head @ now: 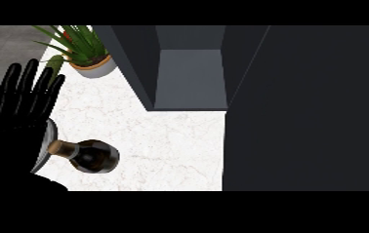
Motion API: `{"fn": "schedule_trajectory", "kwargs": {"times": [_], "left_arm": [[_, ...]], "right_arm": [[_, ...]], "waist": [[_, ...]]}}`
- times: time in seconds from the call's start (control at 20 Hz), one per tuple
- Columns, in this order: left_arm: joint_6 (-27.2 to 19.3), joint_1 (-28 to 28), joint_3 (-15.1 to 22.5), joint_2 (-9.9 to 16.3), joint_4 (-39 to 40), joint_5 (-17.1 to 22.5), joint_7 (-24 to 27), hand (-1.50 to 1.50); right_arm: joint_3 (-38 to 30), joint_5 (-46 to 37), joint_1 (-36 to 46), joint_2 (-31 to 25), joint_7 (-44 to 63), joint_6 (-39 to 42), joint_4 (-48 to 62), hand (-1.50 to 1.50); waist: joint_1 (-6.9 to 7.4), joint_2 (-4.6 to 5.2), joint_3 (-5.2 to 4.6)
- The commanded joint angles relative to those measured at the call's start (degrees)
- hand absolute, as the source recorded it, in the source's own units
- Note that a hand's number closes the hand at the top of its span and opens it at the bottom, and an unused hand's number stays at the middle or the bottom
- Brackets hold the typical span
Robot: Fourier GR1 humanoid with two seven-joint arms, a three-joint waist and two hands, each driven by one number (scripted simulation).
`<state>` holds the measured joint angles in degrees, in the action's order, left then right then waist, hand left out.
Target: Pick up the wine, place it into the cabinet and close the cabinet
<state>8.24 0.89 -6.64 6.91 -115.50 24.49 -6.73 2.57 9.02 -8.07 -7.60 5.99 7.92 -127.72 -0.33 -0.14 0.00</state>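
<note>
Near your left hand [27, 100], the wine [90, 155] stands on the counter [166, 139].
Fingers straight, holding nothing; cabinet [189, 76] open far right of you.

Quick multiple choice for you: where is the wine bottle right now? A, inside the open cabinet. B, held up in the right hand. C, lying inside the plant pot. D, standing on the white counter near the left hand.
D: the wine bottle stands on the white counter, just right of the open left hand and outside the open cabinet.
</note>
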Motion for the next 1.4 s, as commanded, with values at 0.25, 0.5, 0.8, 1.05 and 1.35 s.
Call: {"fn": "schedule_trajectory", "kwargs": {"times": [0.25, 0.5, 0.8, 1.05, 1.35], "left_arm": [[-3.84, 4.6, -3.86, 1.74, -1.66, 8.77, -9.56, -1.5], [-5.68, 3.75, -4.25, 2.78, -5.91, 10.82, -14.98, -1.5], [-6.84, -0.75, -0.3, -0.92, -11.39, 7.49, -14.11, -1.5], [-8.98, -0.22, 4.19, -3.72, -10.0, 0.53, -12.17, -1.5], [-6.73, -1.61, -3.79, 1.04, -13.4, 8.32, -17.1, -1.5]], "right_arm": [[2.65, 2.53, -3.43, 0.46, 9.8, 0.43, -9.63, -1.5], [-0.68, 6.04, -2.26, -0.81, 14.38, 1.21, -12.25, -1.5], [-3.05, 7.01, -0.28, -0.19, 14.86, 2.25, -11.28, -1.5], [-6.04, 9.53, 1.11, -1.19, 16.59, 3.24, -11.65, -1.5], [-2.38, 4.02, 0.27, 2.54, 12.76, 3.76, -7.95, -1.5]], "waist": [[0.11, 0.08, -0.01], [0.26, 0.07, 0.0], [0.36, 0.06, 0.0], [0.21, 0.09, 0.01], [0.37, 0.08, 0.0]]}}
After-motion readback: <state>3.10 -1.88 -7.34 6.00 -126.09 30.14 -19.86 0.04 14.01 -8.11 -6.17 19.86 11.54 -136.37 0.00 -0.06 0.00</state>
